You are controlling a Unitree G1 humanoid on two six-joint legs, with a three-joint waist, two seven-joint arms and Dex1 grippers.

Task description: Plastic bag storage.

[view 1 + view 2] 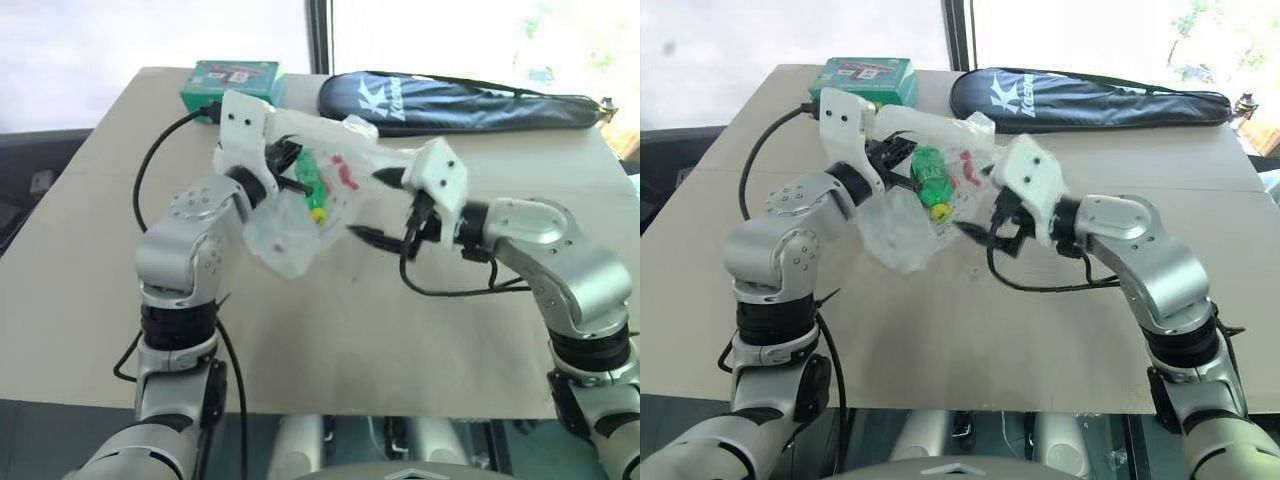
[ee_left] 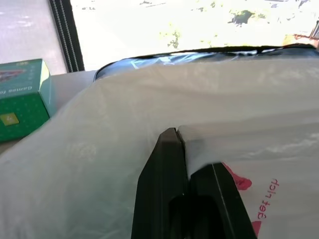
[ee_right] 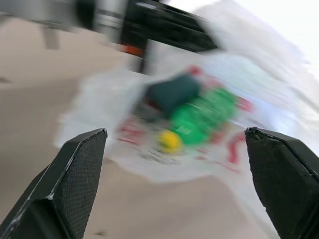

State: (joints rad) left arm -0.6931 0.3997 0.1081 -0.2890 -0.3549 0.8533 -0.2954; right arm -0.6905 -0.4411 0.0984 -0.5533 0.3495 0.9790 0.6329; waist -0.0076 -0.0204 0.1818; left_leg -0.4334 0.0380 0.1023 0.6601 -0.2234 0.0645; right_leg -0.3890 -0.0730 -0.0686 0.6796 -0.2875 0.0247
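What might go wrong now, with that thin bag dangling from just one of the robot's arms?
The left end effector pinches only a small fold of the plastic bag, so the slick film might slip out. The right end effector is open and empty beside it; closing again, it may snag or tear the plastic. The green bottle inside could tumble out.
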